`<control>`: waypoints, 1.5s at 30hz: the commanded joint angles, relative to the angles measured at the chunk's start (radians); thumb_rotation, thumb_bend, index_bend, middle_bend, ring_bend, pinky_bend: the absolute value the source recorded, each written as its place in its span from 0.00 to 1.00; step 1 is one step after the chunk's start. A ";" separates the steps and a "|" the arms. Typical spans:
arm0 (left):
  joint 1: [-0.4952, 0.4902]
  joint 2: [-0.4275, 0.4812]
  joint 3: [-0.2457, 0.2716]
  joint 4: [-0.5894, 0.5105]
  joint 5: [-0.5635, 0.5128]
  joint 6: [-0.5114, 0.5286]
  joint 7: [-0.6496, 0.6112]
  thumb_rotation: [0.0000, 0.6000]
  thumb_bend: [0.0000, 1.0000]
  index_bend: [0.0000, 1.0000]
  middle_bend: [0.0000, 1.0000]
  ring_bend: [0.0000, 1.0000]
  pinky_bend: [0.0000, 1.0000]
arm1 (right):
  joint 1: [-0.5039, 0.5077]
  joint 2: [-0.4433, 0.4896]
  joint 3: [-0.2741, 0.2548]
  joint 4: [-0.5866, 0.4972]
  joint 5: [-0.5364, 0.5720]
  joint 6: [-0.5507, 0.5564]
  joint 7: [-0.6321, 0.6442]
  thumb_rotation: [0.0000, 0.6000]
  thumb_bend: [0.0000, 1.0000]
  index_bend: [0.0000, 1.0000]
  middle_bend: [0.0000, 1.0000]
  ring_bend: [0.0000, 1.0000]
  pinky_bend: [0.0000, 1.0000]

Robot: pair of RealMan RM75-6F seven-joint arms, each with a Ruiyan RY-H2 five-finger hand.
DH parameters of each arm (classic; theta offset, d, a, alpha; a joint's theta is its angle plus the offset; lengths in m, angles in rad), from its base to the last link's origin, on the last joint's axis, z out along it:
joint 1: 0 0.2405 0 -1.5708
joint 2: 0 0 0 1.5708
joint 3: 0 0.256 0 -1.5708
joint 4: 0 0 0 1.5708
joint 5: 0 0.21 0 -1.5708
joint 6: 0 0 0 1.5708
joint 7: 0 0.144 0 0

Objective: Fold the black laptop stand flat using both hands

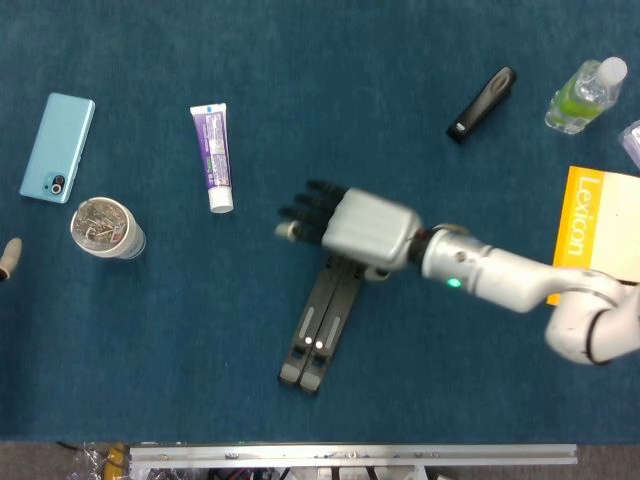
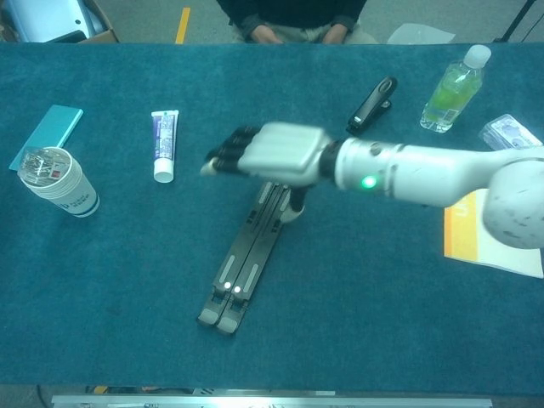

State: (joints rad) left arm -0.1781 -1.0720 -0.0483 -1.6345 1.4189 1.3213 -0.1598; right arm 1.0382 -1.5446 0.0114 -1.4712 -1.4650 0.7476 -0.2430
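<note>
**Stand lies closed on the cloth, right hand spread above it**

The stand (image 1: 321, 328) lies on the blue cloth (image 1: 200, 340) near the front edge of the table, its two black arms pressed side by side into one narrow bar. The bar runs at a slant, its near end toward the front left, its far end under the right hand (image 1: 362, 230). In the chest view the stand (image 2: 248, 258) shows as one long strip with two small pale dots near its lower end.

The right hand (image 2: 276, 154) is above the far end of the stand, palm down, fingers stretched out and apart toward the left, holding nothing. It looks blurred in the chest view. Whether it touches the stand cannot be told. At the far left edge of the head view a pale fingertip-like shape shows, perhaps the left hand (image 1: 8, 259); how its fingers lie cannot be told.

To the left lie a toothpaste tube (image 1: 211, 156), a cup (image 1: 106, 228) and a phone (image 1: 57, 147). At the back right are a black stapler (image 1: 482, 103) and a bottle (image 1: 585, 93) of green liquid. A yellow book (image 1: 595, 236) lies at the right edge.
</note>
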 commanded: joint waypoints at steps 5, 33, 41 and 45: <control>-0.018 -0.040 -0.029 0.063 0.038 0.058 0.090 1.00 0.34 0.00 0.00 0.00 0.00 | -0.202 0.170 0.042 -0.203 0.209 0.270 -0.222 1.00 0.03 0.00 0.06 0.00 0.00; 0.025 -0.054 -0.010 0.016 0.053 0.144 0.191 1.00 0.34 0.00 0.00 0.00 0.00 | -0.775 0.412 -0.087 -0.361 0.147 0.862 -0.201 1.00 0.07 0.00 0.16 0.01 0.00; 0.044 -0.022 0.009 -0.009 0.047 0.136 0.196 1.00 0.34 0.00 0.00 0.00 0.00 | -0.833 0.420 -0.072 -0.346 0.144 0.871 -0.180 1.00 0.07 0.00 0.16 0.01 0.00; 0.046 -0.024 0.007 -0.006 0.045 0.136 0.199 1.00 0.34 0.00 0.00 0.00 0.00 | -0.851 0.417 -0.061 -0.349 0.133 0.873 -0.183 1.00 0.07 0.00 0.16 0.01 0.00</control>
State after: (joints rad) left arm -0.1325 -1.0962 -0.0408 -1.6406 1.4644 1.4574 0.0383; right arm 0.1893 -1.1268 -0.0514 -1.8195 -1.3303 1.6204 -0.4258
